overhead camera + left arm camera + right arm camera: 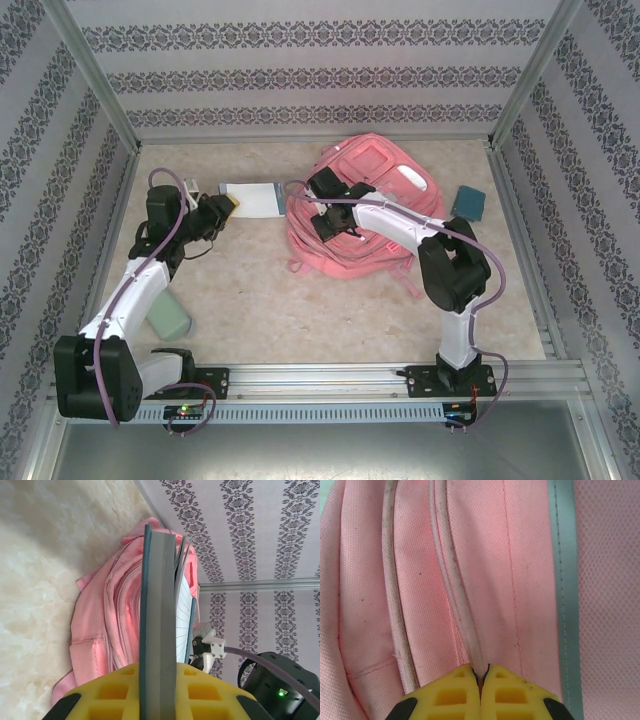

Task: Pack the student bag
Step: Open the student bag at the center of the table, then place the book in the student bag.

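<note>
Top external view is showing the student bag [365,225] lying on the far, middle-right part of the table [300,310], pink front facing up. The right gripper [322,190] is reaching down at the bag's left edge. In the right wrist view its yellow fingers [450,692] are pinching together on a white piped seam [455,590] of the bag, a pale stripe [564,580] running alongside. The left gripper [232,205] is holding a book [252,198] just left of the bag. In the left wrist view its jaws are clamping the teal-covered book edge-on, loose pages fanning toward the bag. A teal object [467,202] is lying right of the bag, and a pale green one [165,318] is lying beside the left arm.
</note>
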